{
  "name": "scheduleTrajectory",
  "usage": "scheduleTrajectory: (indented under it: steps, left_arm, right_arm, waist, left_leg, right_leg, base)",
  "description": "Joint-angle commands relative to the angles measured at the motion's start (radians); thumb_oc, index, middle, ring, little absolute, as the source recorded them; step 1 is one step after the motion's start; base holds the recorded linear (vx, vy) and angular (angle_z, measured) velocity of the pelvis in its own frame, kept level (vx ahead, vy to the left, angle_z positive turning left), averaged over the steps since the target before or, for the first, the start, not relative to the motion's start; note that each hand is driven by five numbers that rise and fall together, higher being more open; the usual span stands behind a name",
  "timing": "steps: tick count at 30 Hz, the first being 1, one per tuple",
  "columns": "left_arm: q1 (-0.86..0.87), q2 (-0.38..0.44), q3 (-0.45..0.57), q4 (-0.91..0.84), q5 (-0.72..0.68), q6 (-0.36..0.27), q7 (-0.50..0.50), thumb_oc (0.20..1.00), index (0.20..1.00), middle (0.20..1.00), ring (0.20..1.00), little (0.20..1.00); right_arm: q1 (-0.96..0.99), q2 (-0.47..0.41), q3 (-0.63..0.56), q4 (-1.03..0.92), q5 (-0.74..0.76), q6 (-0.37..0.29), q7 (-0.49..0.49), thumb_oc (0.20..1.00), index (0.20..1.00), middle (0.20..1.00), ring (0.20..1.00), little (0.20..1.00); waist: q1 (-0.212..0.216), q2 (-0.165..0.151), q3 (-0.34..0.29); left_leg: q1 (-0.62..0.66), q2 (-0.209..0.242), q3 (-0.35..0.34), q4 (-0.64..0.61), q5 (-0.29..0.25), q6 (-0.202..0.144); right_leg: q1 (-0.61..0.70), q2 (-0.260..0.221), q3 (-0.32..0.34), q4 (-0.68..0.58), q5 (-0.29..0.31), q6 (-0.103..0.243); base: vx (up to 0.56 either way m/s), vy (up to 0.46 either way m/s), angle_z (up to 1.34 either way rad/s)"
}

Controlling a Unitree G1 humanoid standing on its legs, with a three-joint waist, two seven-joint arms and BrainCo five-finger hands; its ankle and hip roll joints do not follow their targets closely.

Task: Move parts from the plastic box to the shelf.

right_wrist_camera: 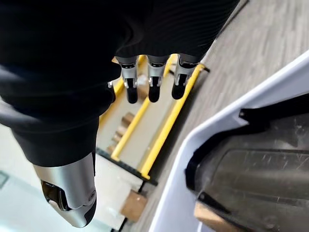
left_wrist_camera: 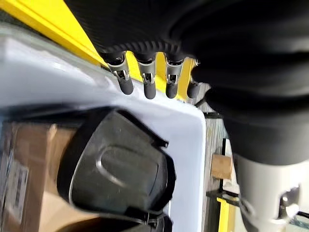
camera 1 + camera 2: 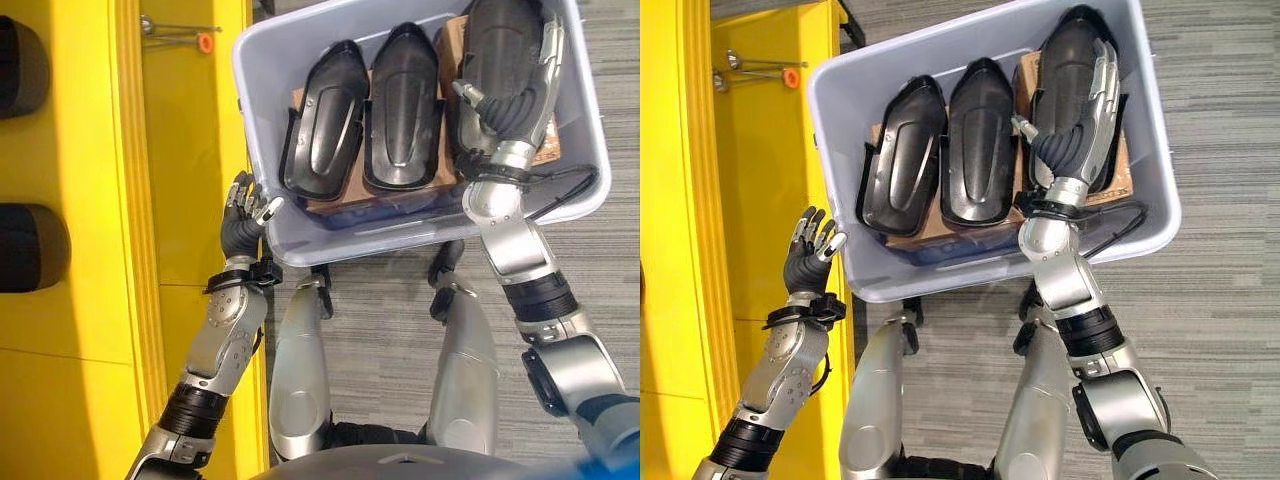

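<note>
Three black parts are lying side by side in the plastic box point(image 3: 840, 130), and the right hand point(image 3: 1080, 120) is hovering with straight fingers over the rightmost part point(image 3: 1072, 55), while the left hand point(image 3: 808, 262) is waiting open beside the yellow shelf point(image 3: 750, 190).

Brown cardboard point(image 3: 330, 200) lies under the black pieces; grey striped carpet point(image 3: 1220, 330) covers the floor.

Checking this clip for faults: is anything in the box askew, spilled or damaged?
Nothing stands out. Three black parts lie side by side on cardboard in the plastic box. The right hand hovers open above the rightmost part; none looks broken.
</note>
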Motion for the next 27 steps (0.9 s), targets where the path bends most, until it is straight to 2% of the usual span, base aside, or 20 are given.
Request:
scheduleTrajectory:
  steps: [1,9,13,21,27]
  left_arm:
    - [0.008,0.027,-0.012,-0.093,0.001,-0.018,-0.013,1.000,1.000,1.000,1.000,1.000]
    - [-0.008,0.034,-0.015,-0.089,-0.006,-0.010,-0.017,1.000,1.000,1.000,1.000,1.000]
    - [-0.022,0.035,-0.016,-0.080,-0.009,-0.006,-0.014,1.000,1.000,1.000,1.000,1.000]
    - [-0.042,0.040,-0.018,-0.053,-0.017,-0.009,-0.028,1.000,1.000,1.000,1.000,1.000]
    - [-0.062,0.039,-0.029,-0.025,-0.018,-0.020,-0.031,1.000,1.000,1.000,1.000,1.000]
  right_arm:
    - [-0.061,-0.009,0.002,-0.046,-0.072,-0.021,-0.008,1.000,1.000,1.000,1.000,1.000]
    - [-0.084,-0.011,0.031,0.016,-0.102,0.056,0.000,1.000,1.000,1.000,1.000,1.000]
    - [-0.097,-0.011,0.048,0.064,-0.073,0.111,-0.033,1.000,1.000,1.000,1.000,1.000]
    - [-0.091,-0.014,0.026,0.187,0.046,0.115,-0.132,1.000,1.000,1.000,1.000,1.000]
    - [-0.087,-0.003,0.000,0.288,0.153,0.068,-0.207,1.000,1.000,1.000,1.000,1.000]
  waist:
    - [0.004,0.044,-0.031]
    - [0.011,0.051,-0.031]
    - [0.015,0.054,-0.031]
    - [0.013,0.059,-0.031]
    - [0.011,0.066,-0.031]
  left_leg:
    - [-0.039,-0.056,0.033,0.010,-0.011,0.051]
    - [-0.054,-0.057,0.030,0.015,-0.008,0.049]
    - [-0.062,-0.055,0.030,0.012,-0.005,0.047]
    - [-0.083,-0.050,0.033,0.012,0.000,0.045]
    - [-0.098,-0.048,0.037,0.011,0.002,0.044]
  right_leg:
    - [0.027,0.004,0.000,0.102,-0.121,0.065]
    - [0.012,0.002,-0.005,0.109,-0.121,0.063]
    - [0.005,0.000,-0.009,0.108,-0.119,0.063]
    - [-0.016,-0.003,-0.015,0.113,-0.115,0.063]
    - [-0.031,-0.006,-0.015,0.110,-0.111,0.063]
  base:
    - [0.02,0.002,0.09]
    - [0.01,0.009,0.02]
    - [0.00,0.000,0.00]
    - [0.00,-0.001,0.01]
    - [0.00,0.000,0.00]
